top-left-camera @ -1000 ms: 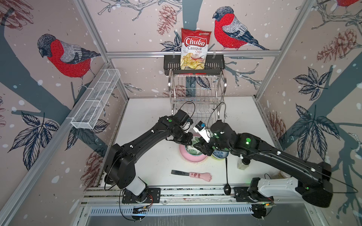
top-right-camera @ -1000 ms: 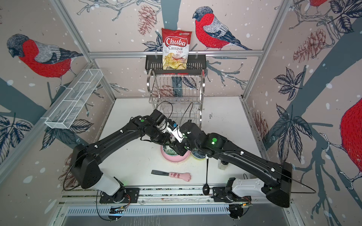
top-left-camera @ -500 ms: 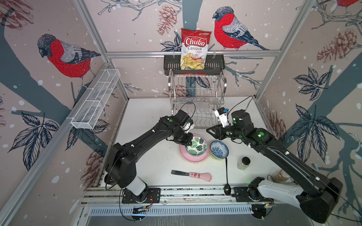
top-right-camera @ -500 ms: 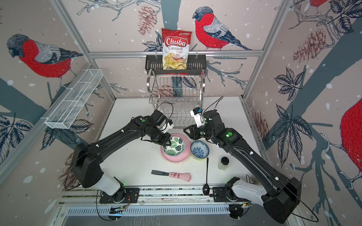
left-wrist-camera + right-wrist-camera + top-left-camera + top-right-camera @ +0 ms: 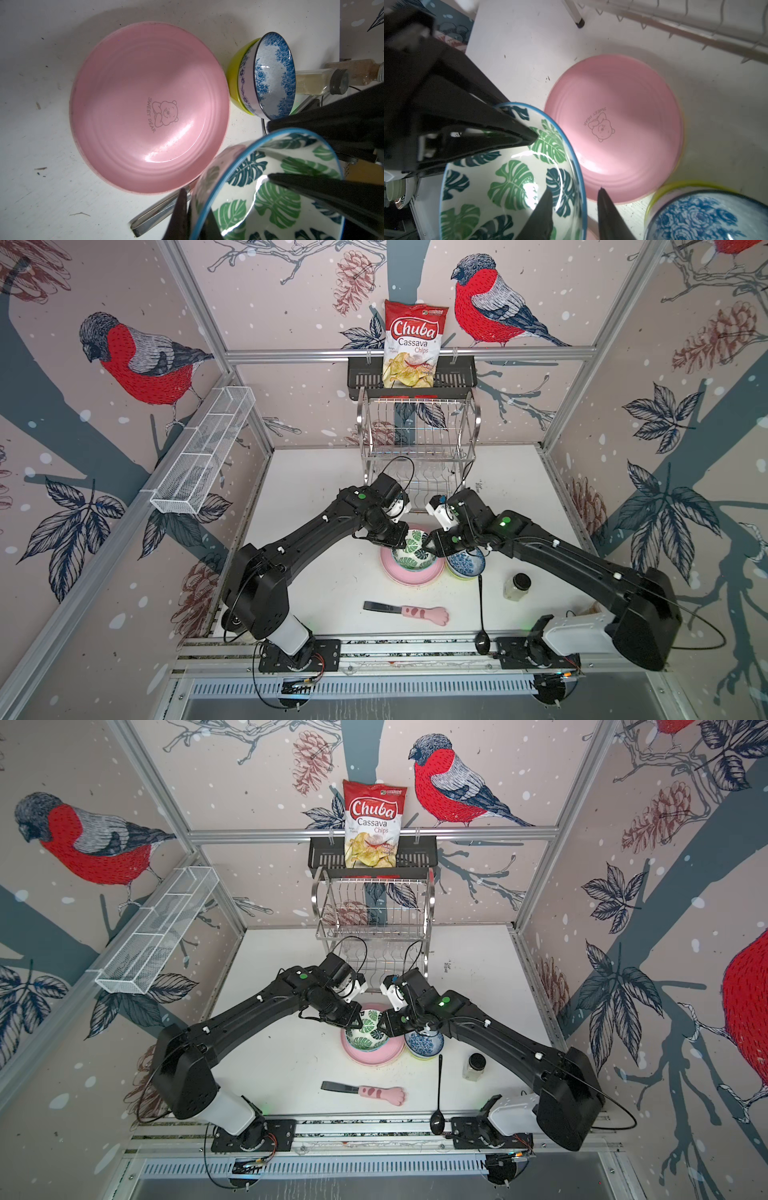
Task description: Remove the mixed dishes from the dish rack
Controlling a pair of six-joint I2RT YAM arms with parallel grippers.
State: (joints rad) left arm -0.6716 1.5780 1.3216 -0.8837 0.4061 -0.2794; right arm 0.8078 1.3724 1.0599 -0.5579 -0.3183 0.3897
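Both arms reach fwd from their bases at the near rail, forearms angled in twd the middle, wrists bent down. They meet just in front of the dish rack (image 5: 419,435), which stands at the back of the surface (image 5: 316,572). Left arm comes in from the left, right arm from the right, w/ the two grippers nearly facing each other across one bowl.

The left gripper (image 5: 194,205) is clenched on the rim of the green-leaf bowl (image 5: 413,558). Wrist view shows one finger outside the wall and one inside, rim pinched btwn them. Bowl is over the far part of the pink plate (image 5: 409,578); can't tell if its base touches the plate.

The right gripper (image 5: 574,193) has its jaws part-way apart, straddling the opposite rim of the same bowl. One of its fingers (image 5: 607,212) is outside, the other inside. There's a visible gap each side of the rim, no contact seen.

The blue-white bowl (image 5: 467,566) sits nested in the lime bowl (image 5: 234,79) on the surface, just beside the plate and partly under the right arm's wrist.
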